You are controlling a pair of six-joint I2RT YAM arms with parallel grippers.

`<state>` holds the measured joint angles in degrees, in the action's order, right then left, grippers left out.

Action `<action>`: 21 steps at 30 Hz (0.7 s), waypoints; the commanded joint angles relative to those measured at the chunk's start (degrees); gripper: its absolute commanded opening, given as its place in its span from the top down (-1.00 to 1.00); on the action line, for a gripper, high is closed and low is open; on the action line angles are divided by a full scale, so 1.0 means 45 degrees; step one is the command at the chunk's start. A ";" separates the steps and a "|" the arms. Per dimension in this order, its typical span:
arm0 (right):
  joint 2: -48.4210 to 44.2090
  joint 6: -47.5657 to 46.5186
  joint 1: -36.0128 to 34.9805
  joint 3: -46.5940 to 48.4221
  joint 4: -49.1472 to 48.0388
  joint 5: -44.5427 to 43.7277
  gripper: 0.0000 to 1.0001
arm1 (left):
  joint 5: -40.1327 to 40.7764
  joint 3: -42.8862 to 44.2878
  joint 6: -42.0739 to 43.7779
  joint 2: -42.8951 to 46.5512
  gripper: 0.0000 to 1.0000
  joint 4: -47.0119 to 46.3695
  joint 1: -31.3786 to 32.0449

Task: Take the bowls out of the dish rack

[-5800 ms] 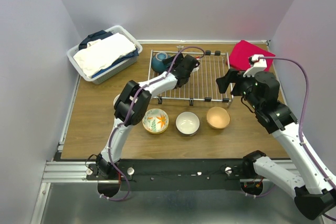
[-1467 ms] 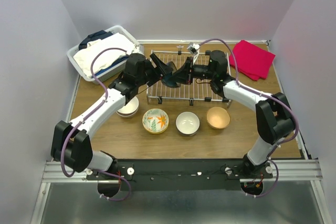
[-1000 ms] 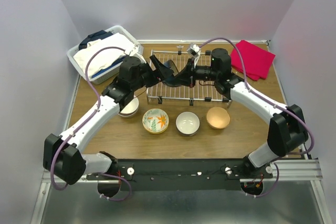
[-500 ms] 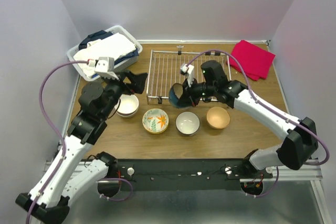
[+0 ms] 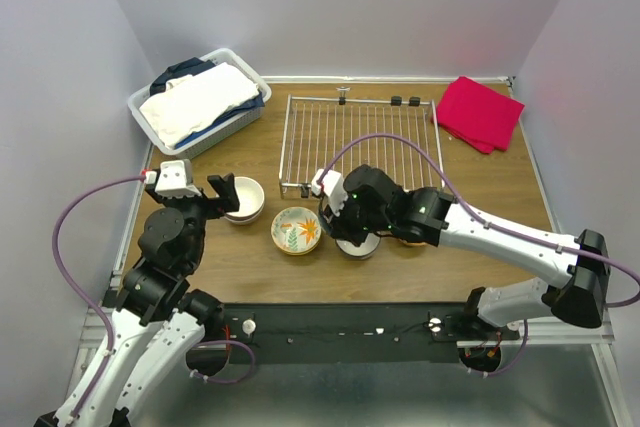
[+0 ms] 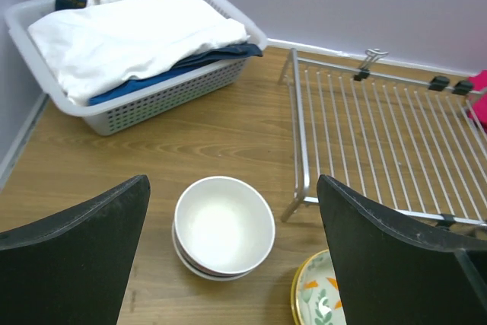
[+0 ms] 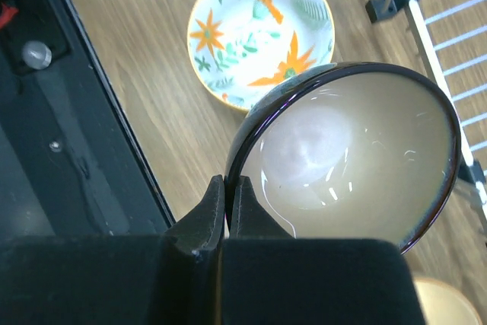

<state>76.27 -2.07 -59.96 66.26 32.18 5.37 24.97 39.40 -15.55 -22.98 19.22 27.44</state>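
I am pinching the dark-rimmed bowl (image 7: 350, 157) by its rim with the right tool (image 7: 226, 186), lower centre beside the floral bowl (image 5: 297, 230), for set-down; left tool (image 6: 232, 192) is hanging spread, clear.

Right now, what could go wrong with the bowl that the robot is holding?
The right end effector pinches the dark-rimmed bowl by just one spot on its rim, so it might slip or tip. It also hangs close to the floral bowl, so setting it down carelessly could knock the two together and chip them.
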 commanded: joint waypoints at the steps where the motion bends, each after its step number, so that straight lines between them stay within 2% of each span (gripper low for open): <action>1: 0.0217 0.0321 -0.0853 -0.0271 0.0133 -0.2772 0.99 | 0.1423 -0.0434 0.0311 0.0438 -0.98 0.0220 -0.0043; 5: 0.0414 0.0826 -0.1322 -0.0603 0.0016 -0.4021 0.99 | 0.1462 -0.0552 0.0370 0.0479 -0.98 0.0298 -0.0043; 21: 0.1546 0.2275 -0.1928 -0.1619 -0.0004 -0.5274 0.98 | 0.1697 -0.0786 0.0721 0.0420 -0.98 0.0006 -0.0044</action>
<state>81.80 5.76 -67.96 59.46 33.61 -13.37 30.89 36.49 -13.19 -21.45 19.94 27.44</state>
